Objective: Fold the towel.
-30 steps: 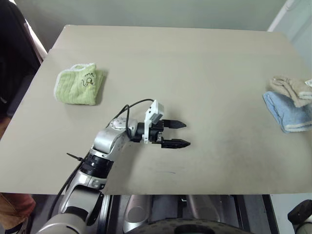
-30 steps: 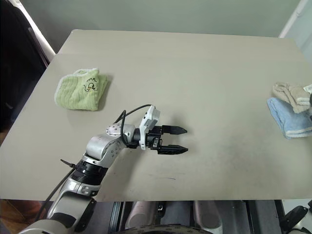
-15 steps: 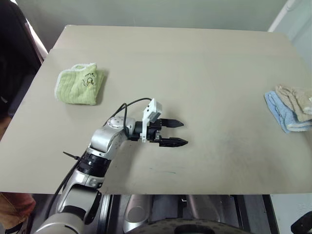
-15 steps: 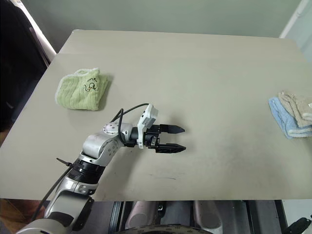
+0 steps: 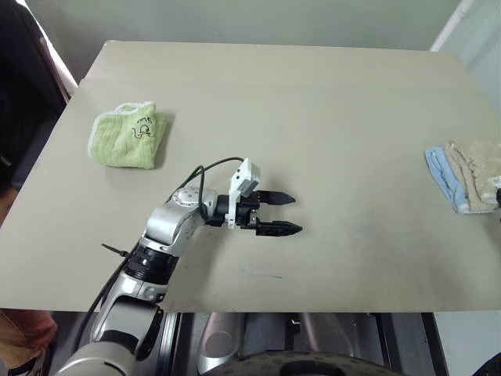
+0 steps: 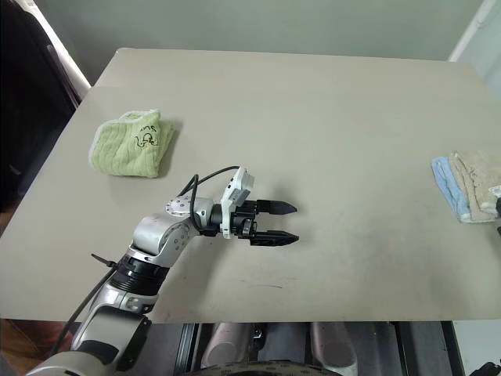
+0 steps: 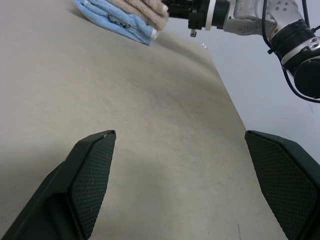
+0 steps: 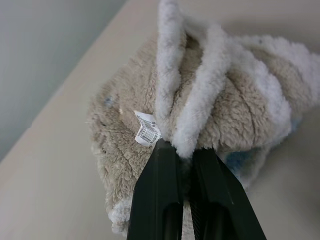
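Two claws: right claw (image 8: pixel 182 150) pinches the towel (image 8: pixel 230 107) atop the blue cloth (image 5: pixel 440 174). Left claw (image 5: pixel 286 213) spread wide, empty, over bare tabletop (image 5: pixel 313 110).

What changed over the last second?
The towel shifted toward the table's near edge on the blue cloth, covering more of it; the right gripper's jaws are shut on its edging. Left gripper, open, and green cloth stayed put.

The towel (image 5: pixel 479 174) runs off the head view's right edge and covers most of the light-blue cloth (image 5: pixel 440 174) beneath it. The print on the towel's small white tag (image 8: pixel 147 128) is too small to read.
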Controlling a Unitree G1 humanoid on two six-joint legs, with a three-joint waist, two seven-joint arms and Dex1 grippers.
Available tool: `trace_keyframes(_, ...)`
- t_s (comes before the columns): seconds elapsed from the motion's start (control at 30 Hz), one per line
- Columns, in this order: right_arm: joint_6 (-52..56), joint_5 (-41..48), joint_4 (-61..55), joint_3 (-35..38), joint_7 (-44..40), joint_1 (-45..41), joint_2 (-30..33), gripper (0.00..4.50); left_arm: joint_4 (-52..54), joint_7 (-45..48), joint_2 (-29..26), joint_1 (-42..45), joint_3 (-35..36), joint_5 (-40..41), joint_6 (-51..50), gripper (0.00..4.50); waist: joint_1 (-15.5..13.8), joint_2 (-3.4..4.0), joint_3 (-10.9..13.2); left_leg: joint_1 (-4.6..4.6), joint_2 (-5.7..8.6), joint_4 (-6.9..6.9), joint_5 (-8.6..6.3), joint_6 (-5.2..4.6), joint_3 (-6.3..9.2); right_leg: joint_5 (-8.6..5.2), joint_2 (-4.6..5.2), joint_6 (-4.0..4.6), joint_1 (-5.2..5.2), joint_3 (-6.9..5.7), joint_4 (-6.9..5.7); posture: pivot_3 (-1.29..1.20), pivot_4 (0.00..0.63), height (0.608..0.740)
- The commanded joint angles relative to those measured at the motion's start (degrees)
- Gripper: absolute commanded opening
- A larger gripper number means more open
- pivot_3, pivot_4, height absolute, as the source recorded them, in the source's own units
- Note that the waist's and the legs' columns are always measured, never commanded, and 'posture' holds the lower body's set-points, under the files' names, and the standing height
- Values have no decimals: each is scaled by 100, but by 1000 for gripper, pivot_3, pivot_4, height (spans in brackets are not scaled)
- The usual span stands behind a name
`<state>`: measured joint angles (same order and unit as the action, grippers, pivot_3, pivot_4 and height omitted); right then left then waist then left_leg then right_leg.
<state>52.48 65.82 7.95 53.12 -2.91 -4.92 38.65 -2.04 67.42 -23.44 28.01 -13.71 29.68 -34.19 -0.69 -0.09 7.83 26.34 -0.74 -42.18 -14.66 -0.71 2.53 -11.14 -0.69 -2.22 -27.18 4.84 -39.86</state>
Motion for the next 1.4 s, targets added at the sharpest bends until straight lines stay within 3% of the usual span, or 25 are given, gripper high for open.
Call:
trace_keyframes(0.03,-60,-166,44,-38,-98,-57,169,62,62,50,17,71,51,-16,95,4500,0,0,0,0,0,0,0,0,0,0,0,0,0,0,0,0,150,697)
trace_keyframes(0.43,-145,-673,267,-277,-312,-283,150,62,274,-74,-30,-18,108,43,-6,4500,2,1,-1,-8,0,-1,0,-1,0,2,0,0,8,0,0,0,150,697)
trace_keyframes(0.57,-63,-552,109,-173,-451,-266,175,1186,321,-142,-10,11,137,96,-96,4500,2,1,-1,-8,0,-1,0,0,-1,2,0,0,8,0,0,0,150,697)
trace_keyframes(0.87,-149,-556,-55,204,-436,-25,164,4348,174,-108,26,53,73,12,-4,4500,-3,1,-1,-7,0,-1,0,0,-1,1,0,0,8,0,0,0,150,697)
trace_keyframes(0.9,-141,-504,-103,286,-445,37,151,4464,160,-97,24,50,73,9,4,4500,-6,1,-1,-6,0,-1,0,0,0,0,0,0,8,0,0,0,150,697)
trace_keyframes(1.2,118,195,-511,1013,-633,619,165,4464,194,-32,-52,3,126,86,-101,4500,-10,3,-1,-6,0,-1,-3,1,0,-4,0,1,9,0,0,0,150,697)
trace_keyframes(1.33,112,303,-1188,738,-942,879,119,4464,237,-95,-51,29,218,198,-269,4500,-3,7,-2,-6,1,-1,-4,2,0,-5,0,2,9,0,0,0,150,697)
trace_keyframes(1.4,-317,-14,-2194,230,-1440,1080,-2,4464,249,-106,-81,52,286,222,-280,4500,34,9,-3,-6,0,-1,-4,3,-1,-5,-1,2,8,0,0,0,150,697)
